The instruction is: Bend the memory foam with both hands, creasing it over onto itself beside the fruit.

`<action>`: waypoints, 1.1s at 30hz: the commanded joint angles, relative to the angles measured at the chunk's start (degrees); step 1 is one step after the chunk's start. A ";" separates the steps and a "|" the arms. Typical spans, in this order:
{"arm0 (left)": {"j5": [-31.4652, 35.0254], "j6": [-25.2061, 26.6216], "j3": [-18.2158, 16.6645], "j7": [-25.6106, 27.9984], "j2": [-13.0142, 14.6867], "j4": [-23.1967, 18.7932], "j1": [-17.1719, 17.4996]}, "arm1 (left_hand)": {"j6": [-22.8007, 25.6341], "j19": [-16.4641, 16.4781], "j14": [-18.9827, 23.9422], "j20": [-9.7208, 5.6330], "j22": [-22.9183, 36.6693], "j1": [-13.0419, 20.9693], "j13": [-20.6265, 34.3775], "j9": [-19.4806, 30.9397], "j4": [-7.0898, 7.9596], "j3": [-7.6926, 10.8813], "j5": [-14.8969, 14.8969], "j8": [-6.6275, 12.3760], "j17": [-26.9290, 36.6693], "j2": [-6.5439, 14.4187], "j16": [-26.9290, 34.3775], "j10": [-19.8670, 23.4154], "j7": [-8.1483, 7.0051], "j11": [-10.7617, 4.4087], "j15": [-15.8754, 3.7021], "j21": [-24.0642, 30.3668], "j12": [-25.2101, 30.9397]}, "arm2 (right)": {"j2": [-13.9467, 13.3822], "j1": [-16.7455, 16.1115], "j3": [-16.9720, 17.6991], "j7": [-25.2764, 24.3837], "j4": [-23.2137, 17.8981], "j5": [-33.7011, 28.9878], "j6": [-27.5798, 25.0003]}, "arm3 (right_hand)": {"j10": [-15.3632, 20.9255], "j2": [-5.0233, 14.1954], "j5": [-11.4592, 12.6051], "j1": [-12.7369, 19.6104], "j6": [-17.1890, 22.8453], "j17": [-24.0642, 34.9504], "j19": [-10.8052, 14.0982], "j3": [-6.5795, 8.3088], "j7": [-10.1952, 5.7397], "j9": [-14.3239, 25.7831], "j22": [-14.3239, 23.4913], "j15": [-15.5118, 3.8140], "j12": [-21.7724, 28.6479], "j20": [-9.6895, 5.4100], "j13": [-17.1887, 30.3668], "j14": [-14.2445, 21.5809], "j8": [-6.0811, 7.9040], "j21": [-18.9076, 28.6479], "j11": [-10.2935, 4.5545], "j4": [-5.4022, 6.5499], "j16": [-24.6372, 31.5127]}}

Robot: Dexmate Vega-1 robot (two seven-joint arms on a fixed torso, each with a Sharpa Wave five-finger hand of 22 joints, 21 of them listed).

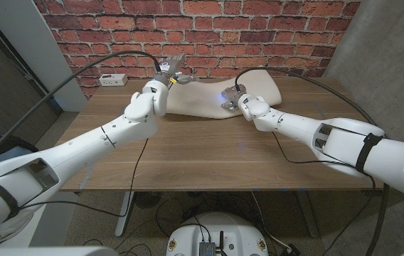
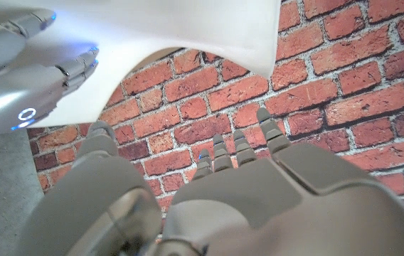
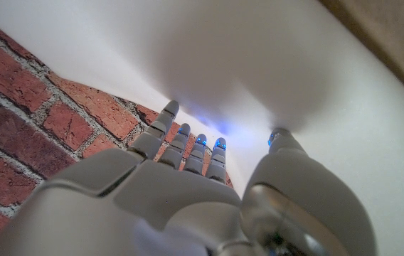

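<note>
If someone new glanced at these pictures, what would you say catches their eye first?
Probably the white memory foam at the far middle of the wooden table, set against the red brick wall. Next, both white arms converging on it: the left hand at its left end, the right hand on its middle.

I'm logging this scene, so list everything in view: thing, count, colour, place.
memory foam: one, cream white, far middle of the table, by the wall
power strip: one, white, table's far left corner
table: one, brown wood, under both arms
brick wall: one, red, behind the table
cables: several, black, across and under the table
left hand: one, grey, at the foam's left end, fingers apart
right hand: one, grey, fingertips at the foam's right part
</note>
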 commanded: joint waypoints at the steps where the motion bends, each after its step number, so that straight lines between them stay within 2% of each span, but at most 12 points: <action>1: 3.90 -2.38 0.28 -18.56 0.68 -0.52 -1.23 | 0.79 0.22 0.05 0.28 0.04 1.37 0.10 0.02 -0.79 -0.15 0.85 0.80 0.16 -0.77 0.00 0.23 0.19 0.18 0.79 0.04 0.31 | 0.57 0.98 -1.64 0.30 1.40 0.77 -0.40 | -0.18 0.05 -0.15 -0.51 -0.31 0.27 -0.04 0.10 -0.27 0.22 0.05 -2.69 -0.18 -0.05 0.15 -0.42 0.23 -0.35 0.40 0.13 0.01; 4: 3.82 -3.48 -0.03 -21.94 1.11 -0.87 -1.57 | 1.37 0.00 -0.75 0.33 -0.01 2.24 0.07 0.00 -1.16 -0.33 1.25 1.05 0.17 -1.15 -0.31 0.89 -0.22 -0.43 0.75 -0.41 0.56 | 0.30 0.91 -1.77 0.30 0.90 0.87 -0.61 | -0.27 0.13 -0.17 -0.54 -0.37 0.29 -0.04 0.14 -0.23 0.22 0.06 -2.69 -0.21 -0.11 0.15 -0.48 0.24 -0.36 0.34 0.13 0.00; 11: 6.78 -3.77 0.20 -27.63 1.23 -1.62 -1.75 | 1.71 -0.82 -1.43 0.34 -0.04 3.11 0.05 -0.02 -1.34 -0.57 1.71 1.11 0.18 -1.36 -0.47 0.71 -0.45 -0.12 1.21 -1.20 0.45 | -0.45 0.63 -1.88 0.60 -0.82 0.82 -1.41 | -0.39 0.18 -0.20 -0.59 -0.45 0.31 -0.04 0.18 -0.21 0.22 0.06 -2.74 -0.25 -0.13 0.16 -0.49 0.27 -0.38 0.22 0.10 0.00; 15: 12.86 -1.79 1.70 -29.38 0.64 -1.73 -1.48 | 1.77 -1.24 -1.59 0.31 -0.05 3.63 0.04 -0.02 -1.40 -0.66 1.97 1.09 0.18 -1.34 -0.43 0.67 -0.28 -0.11 1.43 -1.65 0.43 | -1.35 0.34 -1.73 0.82 -2.60 0.63 -1.84 | -0.40 0.21 -0.22 -0.62 -0.50 0.32 -0.04 0.20 -0.21 0.22 0.07 -2.77 -0.25 -0.16 0.17 -0.50 0.28 -0.39 0.21 0.09 0.00; 16: 14.28 -1.65 1.96 -29.67 0.52 -1.64 -1.35 | 2.41 -0.96 -1.12 0.21 -0.05 4.24 0.03 -0.01 -1.46 -0.71 2.24 1.29 0.18 -1.26 -0.19 1.34 -0.11 -0.88 1.06 -1.82 0.67 | -1.54 0.27 -1.67 0.99 -3.02 0.58 -2.01 | -0.39 0.21 -0.23 -0.63 -0.50 0.32 -0.03 0.21 -0.22 0.22 0.07 -2.74 -0.24 -0.15 0.17 -0.44 0.28 -0.38 0.22 0.09 0.03; 18: 17.00 -1.64 2.38 -30.36 0.21 -1.42 -1.12 | 2.92 -0.62 -0.59 0.15 -0.06 4.79 0.02 -0.01 -1.53 -0.71 2.45 1.44 0.17 -1.14 0.01 1.60 0.02 -1.17 0.95 -1.91 0.75 | -1.97 0.13 -1.58 1.17 -3.87 0.41 -2.17 | -0.41 0.22 -0.24 -0.62 -0.54 0.31 -0.02 0.23 -0.17 0.23 0.07 -2.74 -0.24 -0.13 0.17 -0.43 0.29 -0.39 0.28 0.06 0.03; 21: 19.70 -3.70 2.89 -33.40 -0.09 -0.81 -1.70 | 2.76 -0.43 -0.96 0.19 -0.07 5.51 0.01 -0.01 -1.68 -0.69 2.69 1.33 0.17 -1.10 -0.15 1.43 0.16 -0.84 1.23 -2.08 0.66 | -2.47 -0.09 -1.40 1.50 -4.96 0.13 -2.58 | -0.33 0.21 -0.25 -0.60 -0.55 0.30 0.01 0.25 -0.17 0.23 0.07 -2.72 -0.21 -0.05 0.17 -0.39 0.30 -0.38 0.41 0.01 0.04; 23: 20.52 -5.69 2.81 -35.51 -0.31 -0.42 -2.08 | 1.95 -0.93 -2.27 0.32 -0.10 6.89 0.02 0.01 -1.99 -1.00 3.23 0.98 0.18 -1.60 -0.57 -0.07 0.47 -0.10 2.35 -2.81 0.08 | -2.85 -0.32 -1.24 1.60 -5.78 -0.08 -2.89 | -0.33 0.22 -0.26 -0.60 -0.51 0.30 -0.01 0.28 -0.16 0.23 0.07 -2.71 -0.20 -0.10 0.18 -0.34 0.34 -0.40 0.39 -0.03 0.06; 26: 22.76 -7.50 2.73 -37.74 -0.94 0.18 -2.13 | -0.56 -2.22 -4.83 0.35 -0.10 8.85 0.08 0.05 -2.20 -2.59 4.53 0.29 0.23 -3.25 -0.87 -2.84 0.63 0.87 3.10 -4.40 -0.69 | -3.37 -0.64 -1.01 2.00 -6.84 -0.37 -3.27 | -0.27 0.24 -0.27 -0.59 -0.52 0.30 0.01 0.32 -0.22 0.23 0.07 -2.71 -0.17 -0.08 0.18 -0.32 0.36 -0.40 0.19 -0.07 0.06; 33: 34.79 -9.53 4.52 -42.10 -3.81 3.65 -1.96 | -4.70 -3.44 -7.55 0.32 -0.04 10.95 0.16 0.10 -1.94 -4.26 6.03 -0.32 0.27 -3.14 -0.83 -6.47 1.77 1.91 3.70 -6.15 -1.17 | -4.26 -1.29 -0.46 2.96 -8.62 -0.99 -3.83 | -0.25 0.30 -0.30 -0.60 -0.51 0.31 0.07 0.39 -0.20 0.23 0.08 -2.86 -0.15 -0.09 0.19 -0.24 0.41 -0.39 0.30 -0.13 0.09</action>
